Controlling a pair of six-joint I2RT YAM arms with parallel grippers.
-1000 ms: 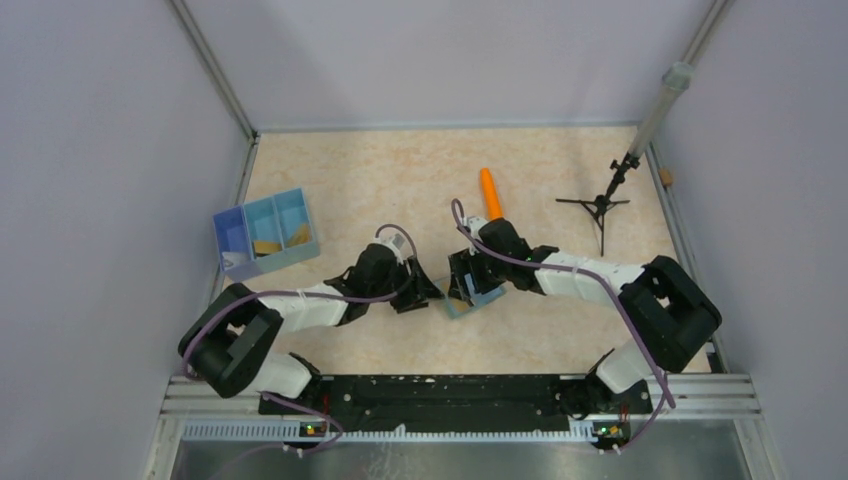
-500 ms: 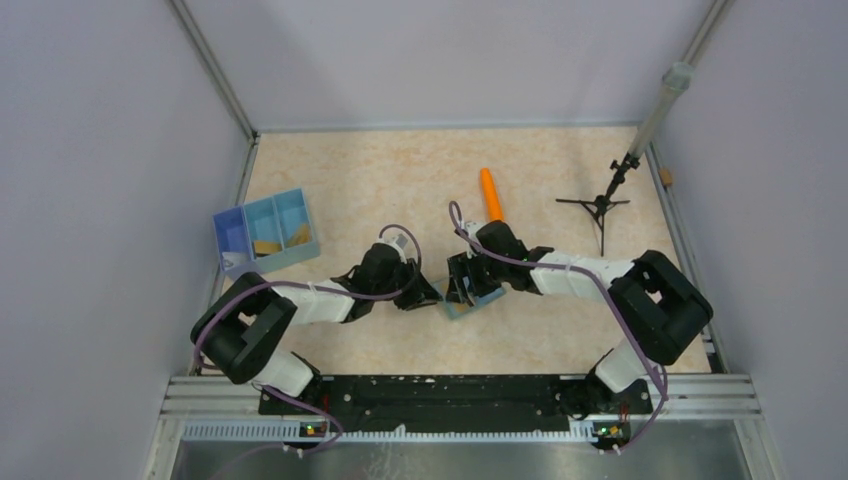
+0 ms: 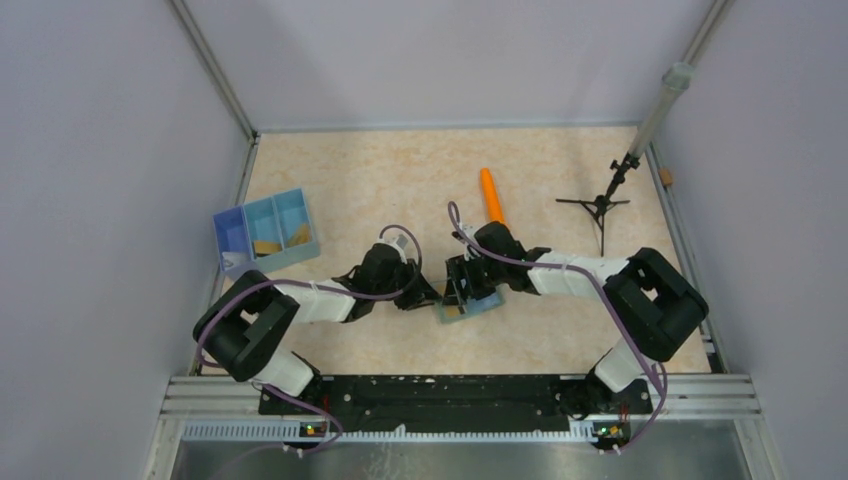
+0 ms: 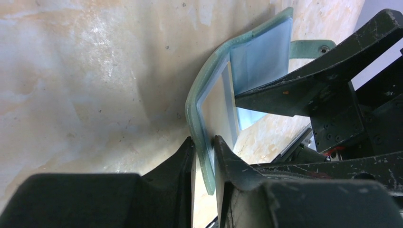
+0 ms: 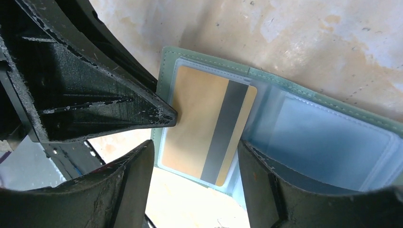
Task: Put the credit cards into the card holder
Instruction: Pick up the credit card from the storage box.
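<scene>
The grey-green card holder [image 3: 472,303] lies spread open on the table, pale blue inside [image 5: 332,137]. A gold credit card [image 5: 204,128] with a dark stripe sits in its left clear pocket. My left gripper [image 4: 204,153] is shut on the left flap's edge [image 4: 202,102], which stands bent up off the table. My right gripper [image 5: 195,152] is part open at the open card holder, its fingers pressing on the card's edge and the holder's left edge. From above, both grippers [image 3: 432,293] [image 3: 462,288] meet at the card holder.
A blue three-compartment tray [image 3: 232,232] at the left holds more gold cards [image 3: 268,246]. An orange cylinder [image 3: 491,195] lies behind the right arm. A black tripod stand [image 3: 600,205] is at the back right. Walls enclose the table.
My left gripper has closed onto the card holder's left flap. The right gripper's jaws have narrowed a little, and the card holder has shifted slightly left and nearer.
</scene>
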